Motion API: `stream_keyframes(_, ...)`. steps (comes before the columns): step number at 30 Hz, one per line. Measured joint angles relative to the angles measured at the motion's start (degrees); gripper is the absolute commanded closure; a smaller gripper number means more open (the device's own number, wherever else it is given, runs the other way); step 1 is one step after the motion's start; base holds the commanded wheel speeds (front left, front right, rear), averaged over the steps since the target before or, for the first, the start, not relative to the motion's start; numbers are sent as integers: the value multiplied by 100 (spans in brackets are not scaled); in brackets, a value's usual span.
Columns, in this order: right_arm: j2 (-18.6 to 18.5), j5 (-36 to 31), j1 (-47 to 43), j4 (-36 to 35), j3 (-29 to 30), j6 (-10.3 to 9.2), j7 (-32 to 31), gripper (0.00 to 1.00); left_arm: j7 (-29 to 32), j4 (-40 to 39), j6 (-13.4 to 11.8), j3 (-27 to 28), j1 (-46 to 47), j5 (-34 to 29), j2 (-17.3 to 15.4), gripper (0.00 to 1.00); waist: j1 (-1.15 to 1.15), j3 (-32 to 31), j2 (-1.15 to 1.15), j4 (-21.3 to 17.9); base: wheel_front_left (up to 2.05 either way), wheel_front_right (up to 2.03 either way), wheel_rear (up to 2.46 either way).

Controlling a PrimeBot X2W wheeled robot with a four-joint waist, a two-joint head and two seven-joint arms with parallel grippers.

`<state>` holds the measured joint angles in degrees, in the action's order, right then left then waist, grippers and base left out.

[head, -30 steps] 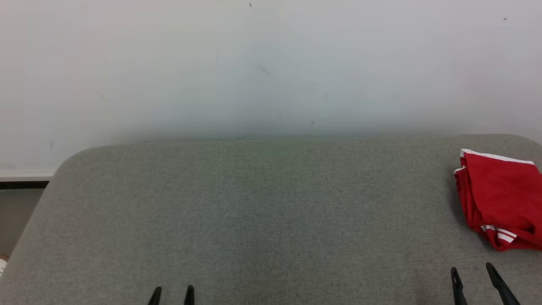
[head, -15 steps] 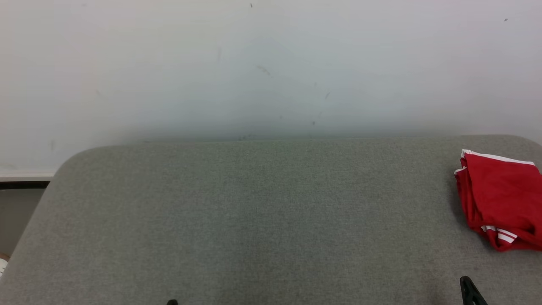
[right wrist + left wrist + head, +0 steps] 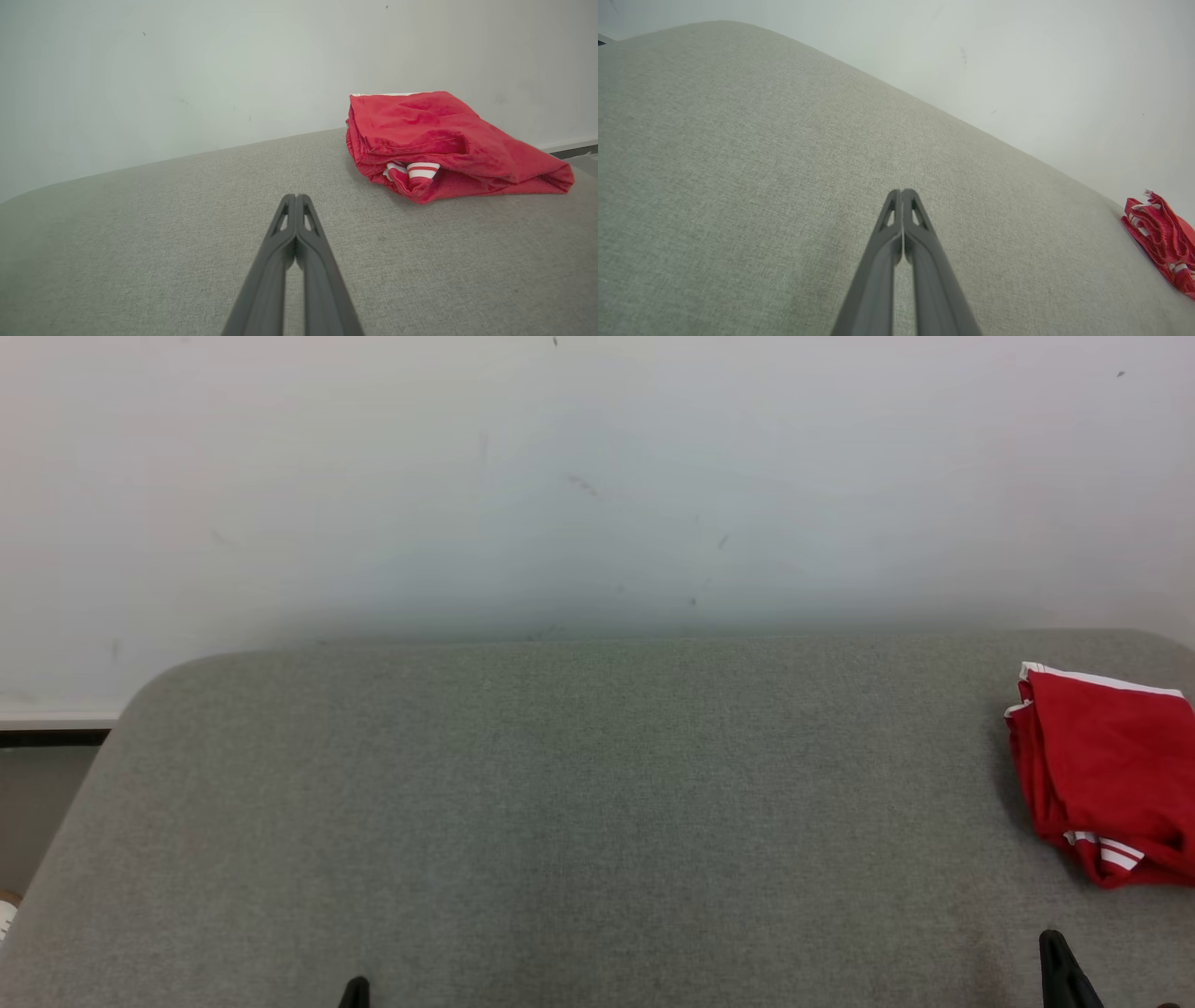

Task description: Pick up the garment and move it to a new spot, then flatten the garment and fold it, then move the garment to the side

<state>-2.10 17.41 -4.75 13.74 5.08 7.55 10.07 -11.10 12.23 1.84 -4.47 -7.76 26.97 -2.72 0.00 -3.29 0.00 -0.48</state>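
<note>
Your red garment [image 3: 1106,756] lies folded at three o'clock on the grey cushioned surface [image 3: 560,803], near its right edge. Your left gripper [image 3: 902,191] and right gripper [image 3: 295,196] are both pinched closed, holding nothing, and sit apart from the garment. It looks soft, light and floppy, so its thick layered near edge is probably your best hold.

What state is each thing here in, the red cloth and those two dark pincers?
garment: loosely folded, lying at the right end of the grey surface, held by nothing.
left gripper: shut, empty, far from the garment.
right gripper: shut, empty, short of the garment.
</note>
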Motion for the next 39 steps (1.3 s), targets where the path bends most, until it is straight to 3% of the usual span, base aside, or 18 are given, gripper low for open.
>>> stream_keyframes(39, -13, 3540, 481, -4, 53, 0, -776, 100, 767, 71, 266, 444, 654, 3158, -34, 100, 0, 123, 0, 17, 0, 0, 0)
